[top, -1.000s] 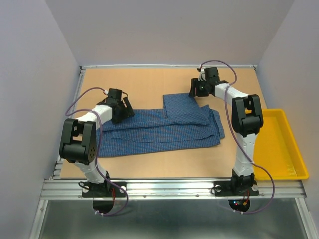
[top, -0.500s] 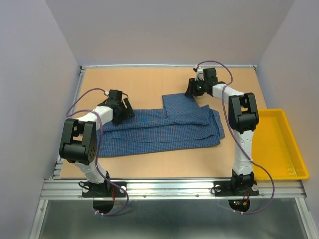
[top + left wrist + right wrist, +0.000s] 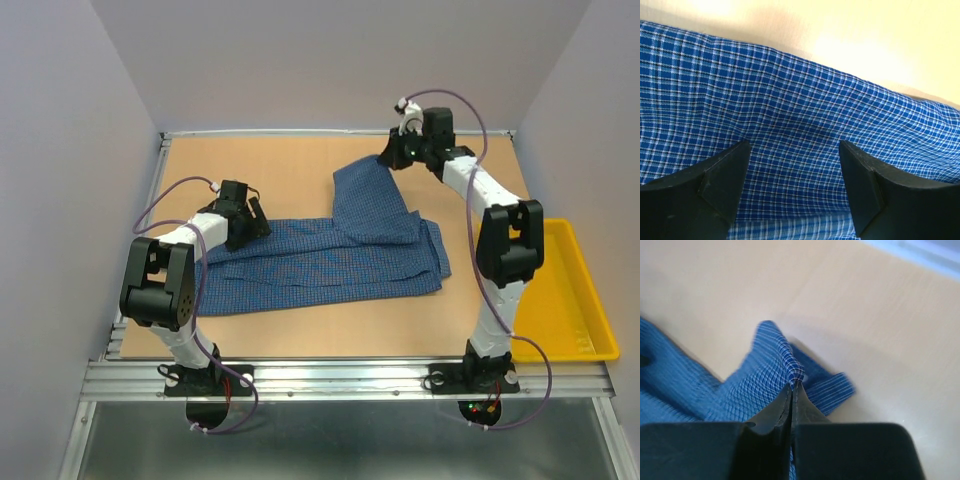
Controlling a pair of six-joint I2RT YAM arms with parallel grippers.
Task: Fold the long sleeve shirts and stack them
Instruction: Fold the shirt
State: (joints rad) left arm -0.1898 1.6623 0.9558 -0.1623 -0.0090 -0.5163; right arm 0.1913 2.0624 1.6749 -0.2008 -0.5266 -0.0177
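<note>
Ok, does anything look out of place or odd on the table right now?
Nothing spilled or damaged. The blue checked shirt lies unevenly, only partly folded: its far right corner is raised off the table, pinched in the shut right tool, so it peaks there. The left tool hangs open over the shirt's left end.

From overhead the shirt [image 3: 330, 262] sat too small to show buttons or collar, and the gap of the left pincer [image 3: 255, 215] was lost against its dark housing. The right arm [image 3: 510, 245] covered part of the left rim of the yellow tray [image 3: 575, 290]. In the left wrist view the shirt ran off the left, right and bottom edges, and both fingers [image 3: 715, 185] were cut off at the bottom. In the right wrist view the right pincer [image 3: 792, 387] left the pinched fold in sight just above its pads. That piece was perhaps a cuff, too blurred to tell, and the surface [image 3: 880, 330] behind lay out of focus.
</note>
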